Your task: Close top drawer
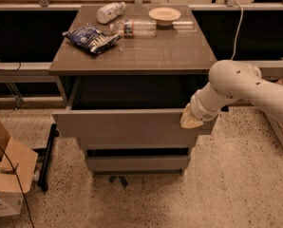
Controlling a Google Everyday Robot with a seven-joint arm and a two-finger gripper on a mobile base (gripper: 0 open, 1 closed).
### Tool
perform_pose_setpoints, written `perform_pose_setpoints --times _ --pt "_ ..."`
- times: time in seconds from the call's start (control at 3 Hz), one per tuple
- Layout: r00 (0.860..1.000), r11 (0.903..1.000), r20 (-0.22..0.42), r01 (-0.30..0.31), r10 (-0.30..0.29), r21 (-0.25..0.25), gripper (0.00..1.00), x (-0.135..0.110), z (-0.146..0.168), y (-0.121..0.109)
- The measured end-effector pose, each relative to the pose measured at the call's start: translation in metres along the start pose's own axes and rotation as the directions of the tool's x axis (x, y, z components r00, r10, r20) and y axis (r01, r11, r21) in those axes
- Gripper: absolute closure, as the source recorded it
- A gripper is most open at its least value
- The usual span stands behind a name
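The top drawer [127, 127] sticks out. The gripper [191, 120] touches its front's right end. I can't see how wide it is.

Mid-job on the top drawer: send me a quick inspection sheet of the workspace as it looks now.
Surface: cabinet top, brown and flat, with loose items toward the back.
Job's things: top drawer stands pulled out; its inside is too dark to tell the contents.
Clutter: blue snack bag, white bottle and clear bottle both lying down, bowl.
Grippers: hand at the right end of the top drawer's front panel.
Cables: white cable hanging behind the cabinet at right; black cable at left over the cardboard box.
Surroundings: cardboard box and black bar on the speckled floor at left.
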State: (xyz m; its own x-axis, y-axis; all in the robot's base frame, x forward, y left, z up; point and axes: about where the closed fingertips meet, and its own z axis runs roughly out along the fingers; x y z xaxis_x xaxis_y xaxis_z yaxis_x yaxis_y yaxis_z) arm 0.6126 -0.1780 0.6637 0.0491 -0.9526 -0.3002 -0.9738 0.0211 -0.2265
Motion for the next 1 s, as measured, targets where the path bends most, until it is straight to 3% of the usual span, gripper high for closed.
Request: perform_pose_setpoints --times 0.33,0.67,1.0 --pt "0.999 0.997 0.013 0.041 -0.042 0.066 1.0 -0.005 0.008 -0.025" --pt "0.999 0.9969 0.013 0.041 -0.042 0.067 1.0 -0.005 0.008 -0.024" --pt "0.996 0.9888 0.047 0.074 -0.081 0.13 1.0 -0.007 0.016 -0.061"
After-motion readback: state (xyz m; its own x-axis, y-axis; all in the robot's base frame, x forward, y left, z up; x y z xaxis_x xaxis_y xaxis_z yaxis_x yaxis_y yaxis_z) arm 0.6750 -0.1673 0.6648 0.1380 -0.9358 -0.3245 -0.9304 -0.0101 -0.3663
